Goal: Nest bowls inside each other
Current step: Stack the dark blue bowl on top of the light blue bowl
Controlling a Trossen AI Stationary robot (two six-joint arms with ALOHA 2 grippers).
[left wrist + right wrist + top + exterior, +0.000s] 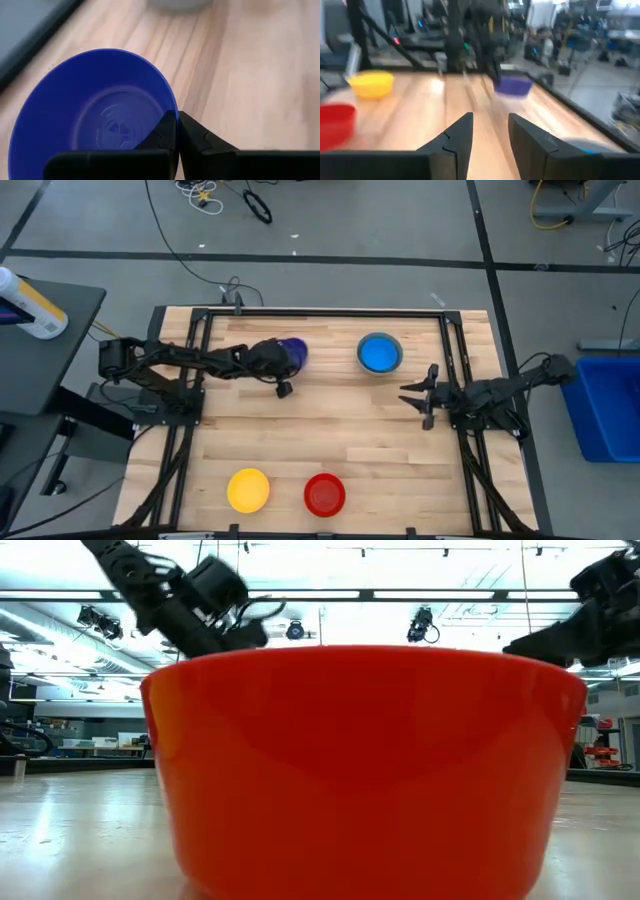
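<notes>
The dark blue bowl is at the far middle of the table, with my left gripper shut on it. To its right, the light blue bowl sits inside the grey bowl. The yellow bowl and the red bowl stand side by side on their bases near the front edge. The red bowl fills the low view. My right gripper is open and holds nothing at the table's right side, pointing level toward the left. My left gripper holds the dark blue bowl by its rim, one finger inside the bowl and one outside. The fingers slant down from the table's left. In the right wrist view the bowl seems to hang clear of the wood, opening upward.
A black frame rail runs round the tabletop. A blue bin stands beyond the right edge, and a bottle lies on a dark stand at the left. Bare wood lies between the two rows of bowls.
</notes>
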